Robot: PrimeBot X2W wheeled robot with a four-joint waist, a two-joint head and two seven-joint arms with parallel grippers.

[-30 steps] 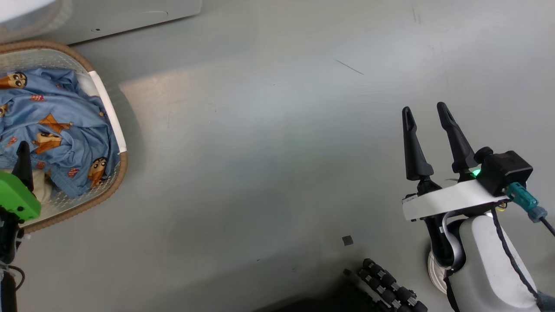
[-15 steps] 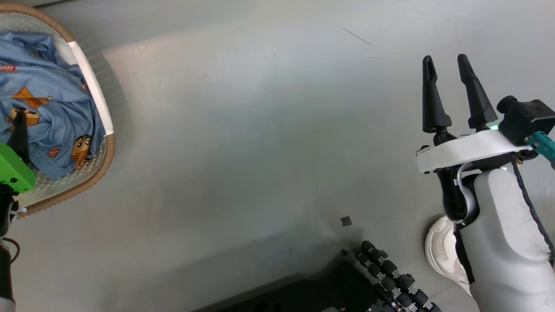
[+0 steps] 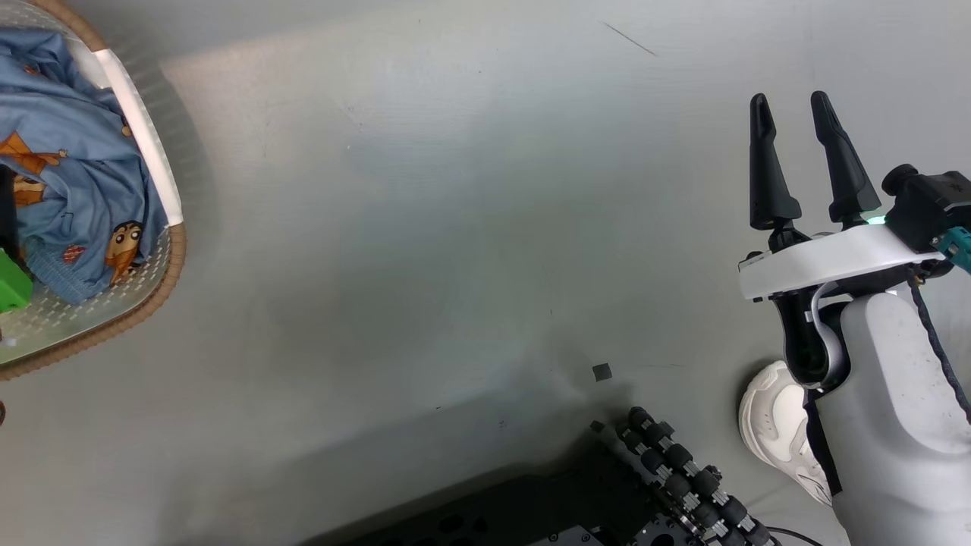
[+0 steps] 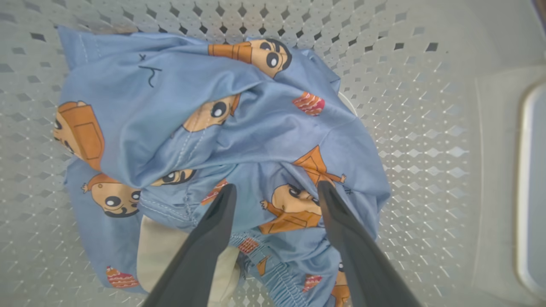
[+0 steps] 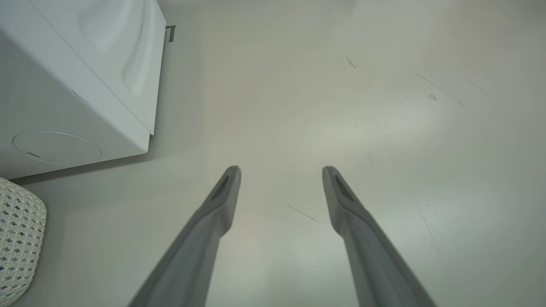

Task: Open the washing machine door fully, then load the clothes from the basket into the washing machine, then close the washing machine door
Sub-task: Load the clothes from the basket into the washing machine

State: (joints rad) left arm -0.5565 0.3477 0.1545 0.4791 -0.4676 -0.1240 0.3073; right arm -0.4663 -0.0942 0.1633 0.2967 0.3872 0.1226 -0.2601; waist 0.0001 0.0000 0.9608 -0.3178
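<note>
The clothes lie crumpled in the basket at the head view's left edge, its visible long side running up that view, leaning left, with the left gripper spread wide and empty over them and the right gripper likewise wide and empty over the floor.

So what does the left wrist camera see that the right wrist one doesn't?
Left wrist view, not the right: the clothes, blue with cartoon prints, lying in front of the open left hand. Right wrist view, not the left: the washing machine and grey floor beyond the open right hand. Shared: the basket, cream perforated plastic, and a pair of dark fingers each.
</note>
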